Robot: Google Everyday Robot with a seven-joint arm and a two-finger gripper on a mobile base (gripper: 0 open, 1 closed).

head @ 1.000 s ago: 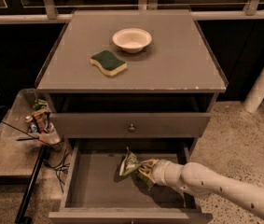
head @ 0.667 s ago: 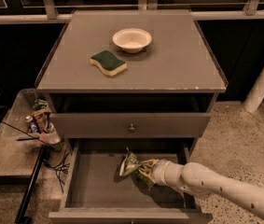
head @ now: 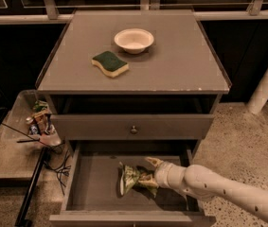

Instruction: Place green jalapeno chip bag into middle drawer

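The green jalapeno chip bag [head: 128,178] is crumpled, green with pale edges, and sits inside the open middle drawer [head: 93,193], on its grey floor near the centre. My gripper [head: 148,175] reaches in from the right on a white arm [head: 218,189]. Its fingers [head: 153,162] are open just right of the bag. The bag rests on the floor.
Above the open drawer is a shallow closed drawer front with a round knob [head: 133,129]. A white bowl [head: 133,39] and a green-and-yellow sponge [head: 110,63] lie on the cabinet top [head: 181,65]. A low side tray with clutter [head: 41,122] and cables stands at the left.
The bag sits slightly lower in the drawer than before. The arm has hardly moved.
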